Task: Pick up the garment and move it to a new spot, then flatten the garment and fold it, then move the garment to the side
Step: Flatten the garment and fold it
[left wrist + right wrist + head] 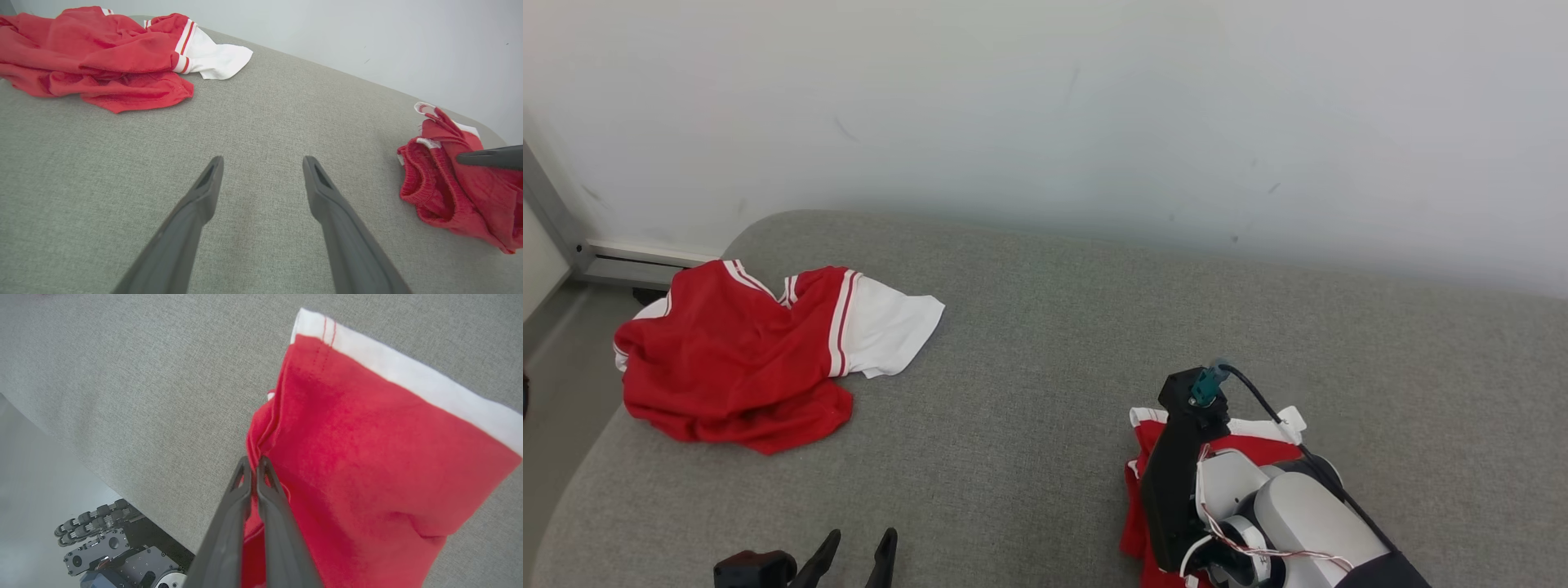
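The garment (359, 457) is red with a white hem and lies bunched at the near right of the grey padded surface (1045, 367). My right gripper (254, 461) is shut, its tips pinching a fold at the garment's left edge. In the head view my right arm (1176, 482) covers most of the garment (1262, 445). The left wrist view shows the garment (449, 192) crumpled, with a right finger (490, 157) over it. My left gripper (263, 161) hangs open over bare grey fabric near the front edge (858, 541), holding nothing.
A second red and white piece of clothing (743, 351) lies crumpled at the far left of the surface. A pale wall (1094, 122) stands behind. The floor (556, 367) drops off at the left, and the robot's base (122, 555) sits below the near edge.
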{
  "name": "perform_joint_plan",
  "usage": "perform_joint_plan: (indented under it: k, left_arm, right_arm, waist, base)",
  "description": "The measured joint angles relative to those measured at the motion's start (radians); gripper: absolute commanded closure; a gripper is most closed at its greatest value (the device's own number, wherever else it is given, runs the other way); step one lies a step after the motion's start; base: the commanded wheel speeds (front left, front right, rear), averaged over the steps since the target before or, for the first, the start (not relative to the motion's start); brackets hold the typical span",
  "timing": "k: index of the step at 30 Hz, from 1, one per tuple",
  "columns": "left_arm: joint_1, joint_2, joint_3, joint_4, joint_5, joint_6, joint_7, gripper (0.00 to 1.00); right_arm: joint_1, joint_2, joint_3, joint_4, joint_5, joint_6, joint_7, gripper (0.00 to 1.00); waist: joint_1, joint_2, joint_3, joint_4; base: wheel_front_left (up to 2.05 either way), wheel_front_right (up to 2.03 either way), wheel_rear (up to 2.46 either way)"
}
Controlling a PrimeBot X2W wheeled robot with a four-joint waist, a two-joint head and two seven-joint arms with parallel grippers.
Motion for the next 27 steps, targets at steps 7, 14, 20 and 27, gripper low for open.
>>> perform_joint_plan:
  k: [7, 14, 20, 27]
  left_arm:
    - [0.0, 0.0, 0.001, 0.0, -0.001, 0.0, 0.0, 0.0]
    - [0.0, 0.0, 0.005, 0.0, -0.003, 0.0, -0.001, 0.0]
    - [0.0, 0.0, 0.007, 0.0, -0.006, 0.0, -0.003, 0.0]
    - [0.004, 0.01, 0.022, -0.001, -0.009, 0.0, -0.012, 0.0]
  right_arm:
    - [0.001, 0.0, 0.032, 0.022, 0.007, 0.0, -0.006, 1.0]
    - [0.006, 0.0, 0.032, 0.043, 0.006, -0.001, 0.003, 0.0]
    - [0.007, 0.0, 0.035, 0.016, 0.032, -0.001, -0.007, 0.0]
    - [0.022, -0.018, -0.022, -0.069, 0.012, -0.001, -0.05, 0.0]
  waist:
    - [0.0, 0.0, 0.001, -0.001]
    - [0.0, 0.0, 0.003, 0.0]
    - [0.0, 0.0, 0.003, -0.004]
    - [0.0, 0.0, 0.0, -0.021]
  base:
    - [0.0, 0.0, 0.0]
    - [0.0, 0.0, 0.0]
    - [0.0, 0.0, 0.0]
    - [0.0, 0.0, 0.0]
